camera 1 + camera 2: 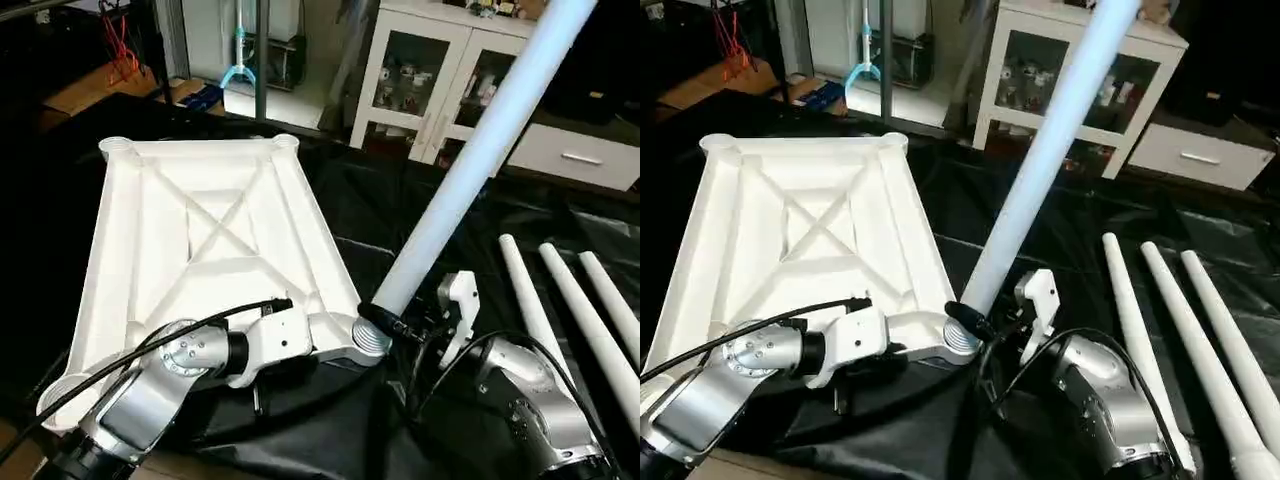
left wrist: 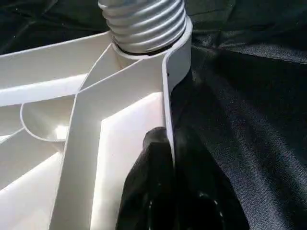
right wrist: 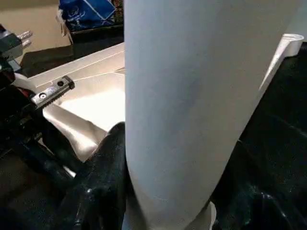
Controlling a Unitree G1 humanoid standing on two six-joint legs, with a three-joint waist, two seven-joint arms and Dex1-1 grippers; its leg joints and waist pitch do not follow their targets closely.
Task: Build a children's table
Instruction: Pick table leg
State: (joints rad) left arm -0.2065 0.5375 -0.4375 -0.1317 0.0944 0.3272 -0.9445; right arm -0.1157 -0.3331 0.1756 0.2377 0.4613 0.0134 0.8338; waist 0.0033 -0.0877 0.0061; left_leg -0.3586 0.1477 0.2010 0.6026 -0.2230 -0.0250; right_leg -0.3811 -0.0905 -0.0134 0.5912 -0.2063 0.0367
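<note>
The white tabletop (image 1: 200, 230) lies upside down on the black cover, X-ribs facing up. My left gripper (image 2: 169, 146) is shut on the tabletop's rim wall beside the near right corner socket (image 1: 368, 338). A long white leg (image 1: 470, 160) rises from that socket, tilted up and to the right. Its ribbed end (image 2: 144, 24) sits in the socket. My right gripper (image 1: 385, 322) is shut on this leg just above the socket, a black finger (image 3: 105, 182) pressed against the tube. Three more legs (image 1: 590, 320) lie side by side on the right.
The black cover (image 1: 380, 200) drapes over the work surface. A white cabinet with glass doors (image 1: 430, 70) stands behind it, and a metal pole (image 1: 262, 50) rises at the back. A black cable (image 1: 150, 350) runs over my left forearm.
</note>
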